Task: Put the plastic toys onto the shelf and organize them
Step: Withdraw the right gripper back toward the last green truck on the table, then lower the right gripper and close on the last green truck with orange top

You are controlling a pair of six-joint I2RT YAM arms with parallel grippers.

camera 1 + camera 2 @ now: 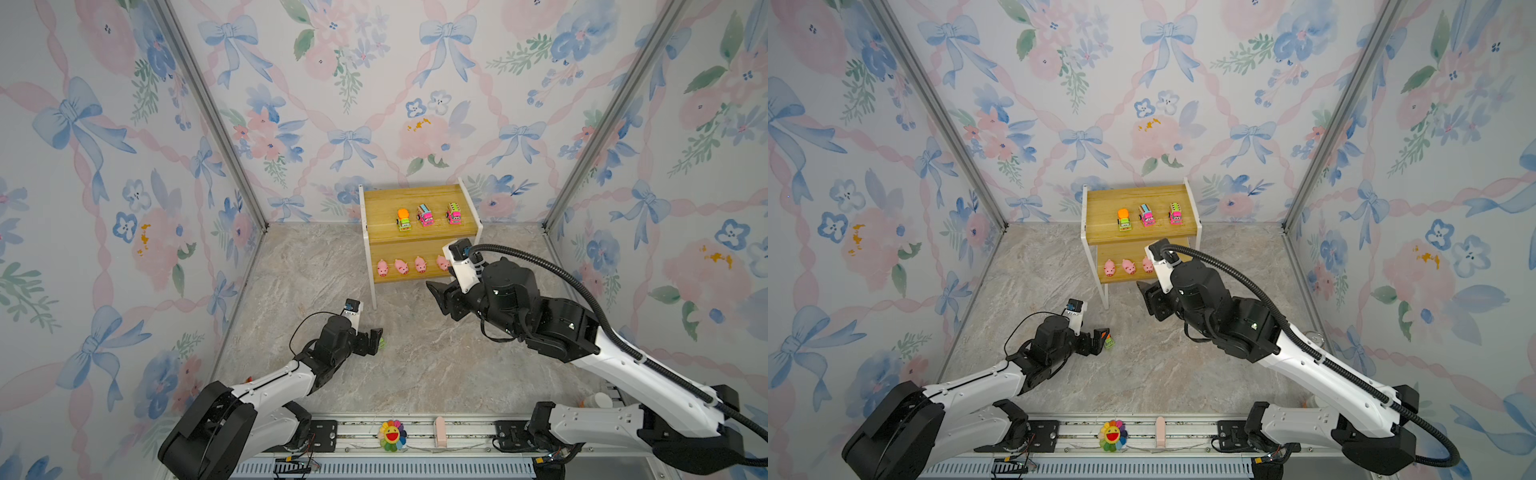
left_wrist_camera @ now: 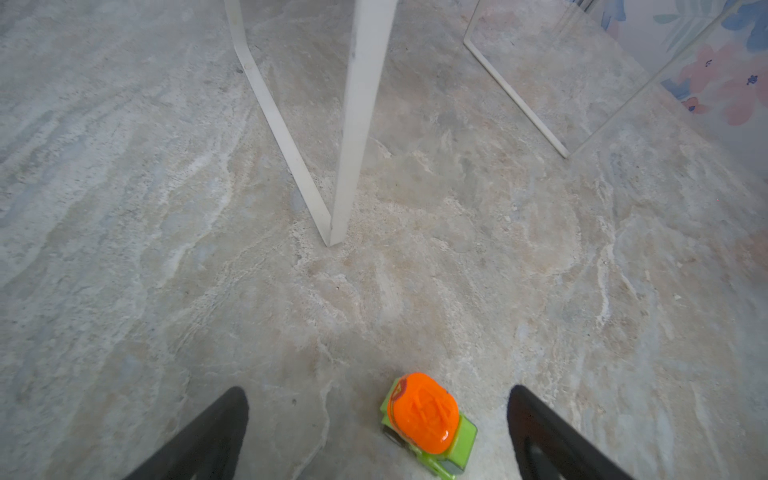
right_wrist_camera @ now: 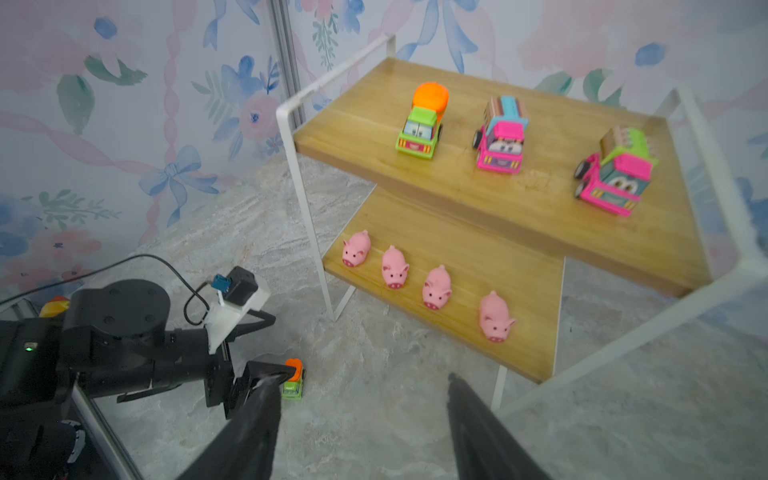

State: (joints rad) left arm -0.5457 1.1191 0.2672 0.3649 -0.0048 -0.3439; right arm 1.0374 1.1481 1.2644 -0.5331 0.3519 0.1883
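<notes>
Finds one green truck with an orange top standing upright on the tabletop, short of the shelf and between the fingers of the left pincer. Shows those fingers spread wide, touching neither side of the truck, with one nearer to it than its mate. Counts three trucks in a row on the upper board and four pink pigs in a row on the lower. Places the right pincer just before the shelf's front, fingers parted, gripping nothing.
</notes>
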